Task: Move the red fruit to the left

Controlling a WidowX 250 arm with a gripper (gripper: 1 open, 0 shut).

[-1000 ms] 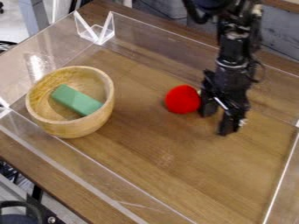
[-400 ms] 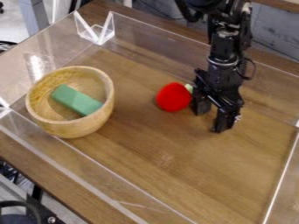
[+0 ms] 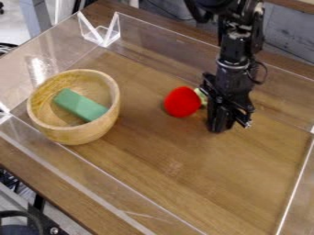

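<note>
The red fruit (image 3: pixel 183 101) is a small round bright red toy lying on the wooden table, right of centre. My gripper (image 3: pixel 221 121) points straight down just to the fruit's right, its tips low at the table surface. The black fingers (image 3: pixel 216 116) stand pressed together, shut, with nothing visible between them. The fruit lies beside the fingers, outside the jaws; I cannot tell whether it touches them.
A wooden bowl (image 3: pixel 39 114) holding a green rectangular block (image 3: pixel 79 106) stands at the left. Clear plastic walls (image 3: pixel 105 29) ring the table. Bare wood lies between the bowl and the fruit.
The jaws were open and have closed, on nothing. Earlier in the second the fruit shifted slightly left, with the gripper alongside it.
</note>
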